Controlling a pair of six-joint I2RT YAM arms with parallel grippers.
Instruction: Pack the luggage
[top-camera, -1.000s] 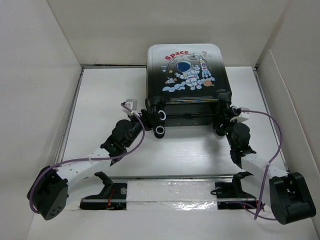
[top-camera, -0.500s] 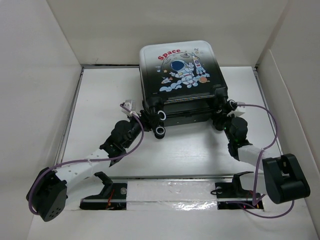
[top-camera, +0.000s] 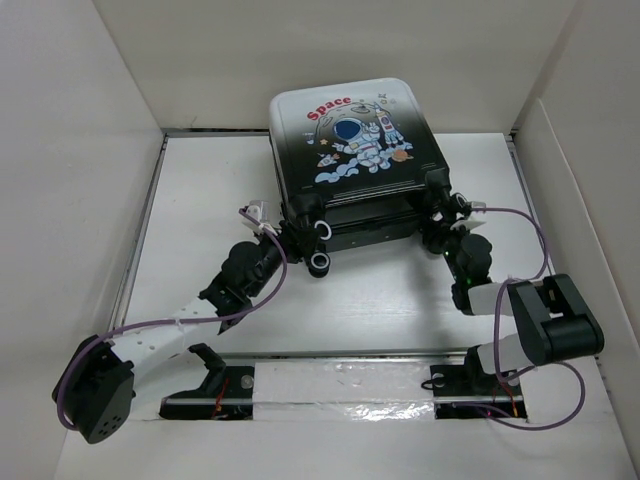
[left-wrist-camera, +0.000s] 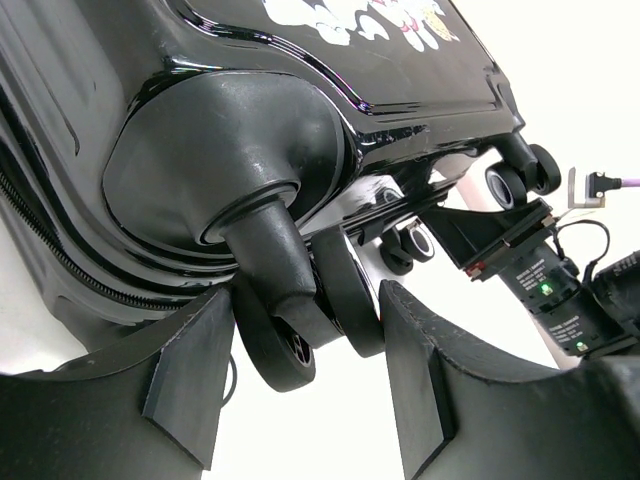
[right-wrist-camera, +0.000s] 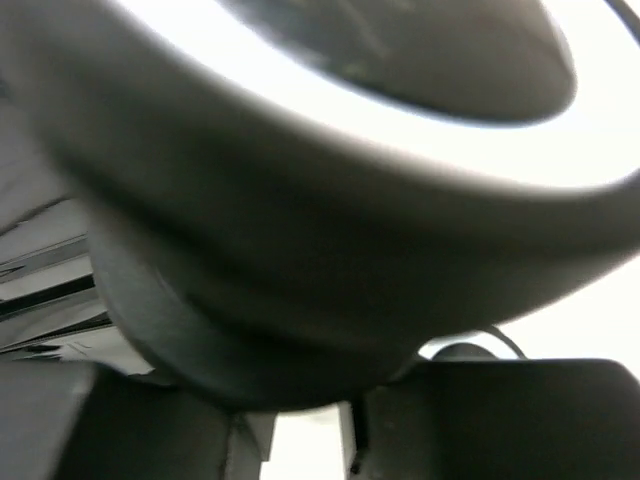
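The luggage (top-camera: 352, 140) sits at the middle of the far edge of the surface (top-camera: 200, 190). Its printed shell faces up and its top end is near the back wall. Its wheeled end points toward the near edge.

From the left wrist view, the left gripper (left-wrist-camera: 310, 320) straddles the caster (left-wrist-camera: 300, 330) at the case's left near corner. One finger (left-wrist-camera: 190, 380) sits against each flank of the twin wheel. It looks pinched on the caster, though the contact is hard to confirm.

The right gripper (top-camera: 443, 228) is at the opposite caster. Its own camera shows mostly a blurred wheel, but its jaws are nearly shut.

This looks like a two-arm reposition of the case by its wheel end. Casters swivel and roll, so a hold on the tyre can slip. Pressure nearer the stem would be steadier. Both arms should travel together at one pace and one height, or the shell will twist about one corner. Moving slowly would stop the far end from sliding along the wall.
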